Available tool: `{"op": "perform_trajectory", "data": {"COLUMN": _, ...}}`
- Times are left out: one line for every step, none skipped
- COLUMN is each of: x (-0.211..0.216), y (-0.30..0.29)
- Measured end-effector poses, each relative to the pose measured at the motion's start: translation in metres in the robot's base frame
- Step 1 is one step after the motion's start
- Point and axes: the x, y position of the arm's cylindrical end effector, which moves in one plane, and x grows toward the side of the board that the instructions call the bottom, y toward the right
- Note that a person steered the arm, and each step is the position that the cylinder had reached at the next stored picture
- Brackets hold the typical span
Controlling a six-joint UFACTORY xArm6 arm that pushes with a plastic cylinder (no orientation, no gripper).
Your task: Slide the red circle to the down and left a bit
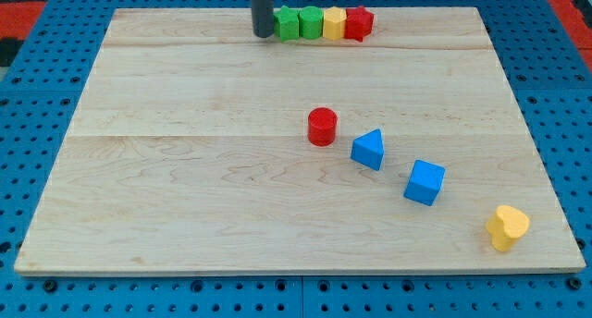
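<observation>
While the rod is coming down from the top edge of the frame, my tip (264, 35) is sitting on the wooden board (185, 189) up near its top edge, a bit left of centre. It's just a bare rod end, so it isn't holding anything, and it's parked right at the left end of a little row of blocks, touching or nearly touching the first one, can't quite tell.

That row is running rightwards from the tip: a green block (289, 24), another green block (310, 23), a yellow block (333, 24) and a red block (359, 23) that looks kinda star-ish, all packed side by side.

The red circle (322, 127) is sitting well apart from the tip, down around the middle of the board and slightly right. Trailing off from it toward the lower right are a blue triangle (368, 150) just beside it, then a blue cube (425, 182), then a yellow heart-looking block (507, 227) near the board's bottom right corner. The board is lying on a blue pegboard table (55, 22).
</observation>
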Motion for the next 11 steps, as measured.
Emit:
{"op": "perform_trajectory", "data": {"x": 0.036, "y": 0.051}}
{"op": "perform_trajectory", "data": {"x": 0.062, "y": 0.119}}
{"op": "perform_trajectory", "data": {"x": 0.101, "y": 0.121}}
{"op": "perform_trajectory", "data": {"x": 0.123, "y": 0.133}}
{"op": "perform_trajectory", "data": {"x": 0.140, "y": 0.136}}
{"op": "perform_trajectory", "data": {"x": 0.162, "y": 0.125}}
{"op": "perform_trajectory", "data": {"x": 0.185, "y": 0.117}}
{"op": "perform_trajectory", "data": {"x": 0.189, "y": 0.089}}
{"op": "perform_trajectory", "data": {"x": 0.201, "y": 0.061}}
{"op": "perform_trajectory", "data": {"x": 0.226, "y": 0.049}}
{"op": "perform_trajectory", "data": {"x": 0.230, "y": 0.025}}
